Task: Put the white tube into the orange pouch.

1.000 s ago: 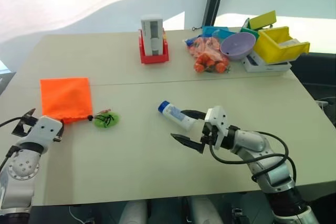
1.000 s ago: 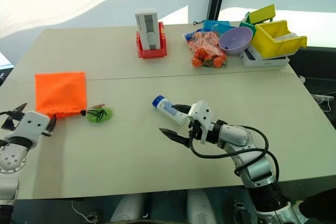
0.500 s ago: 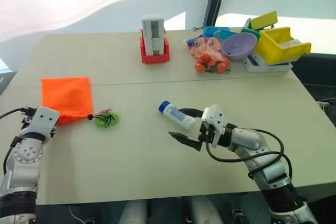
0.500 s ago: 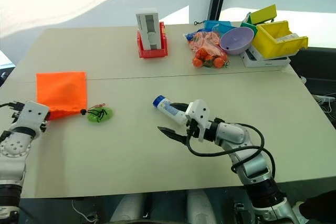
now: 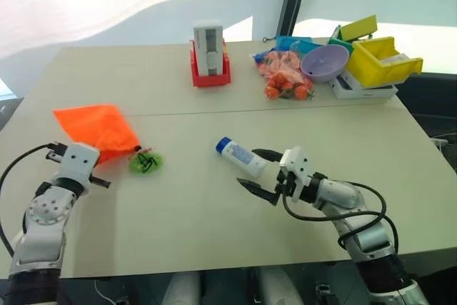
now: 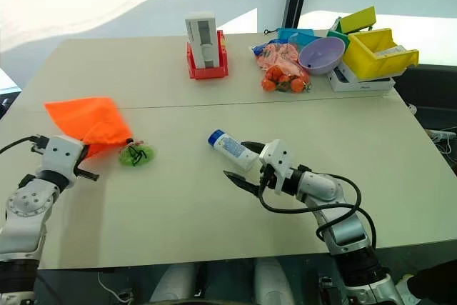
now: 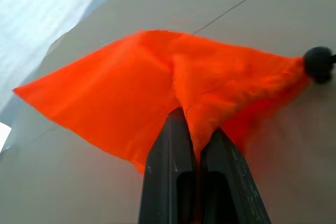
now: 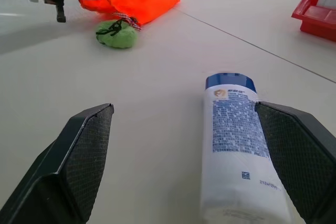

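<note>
Near the middle of the tabletop [image 5: 178, 69], the white tube [image 5: 240, 157] lies flat between the wide-open fingers of the right gripper [image 5: 260, 174], close to one finger, and nothing is held. Over by the left edge, the left gripper [image 7: 191, 145] is pinched tight on a fold of the orange pouch [image 5: 98, 128], bunching it up.

A beige table [image 5: 200, 205] with a seam across it. White tube [image 5: 240, 158] at centre; orange pouch [image 5: 96, 126] and green tag [image 5: 145, 163] at nine o'clock; red holder [image 5: 210, 71], bagged orange items [image 5: 284, 76], purple bowl [image 5: 323, 61], yellow bins [image 5: 380, 62] from twelve to two.
</note>
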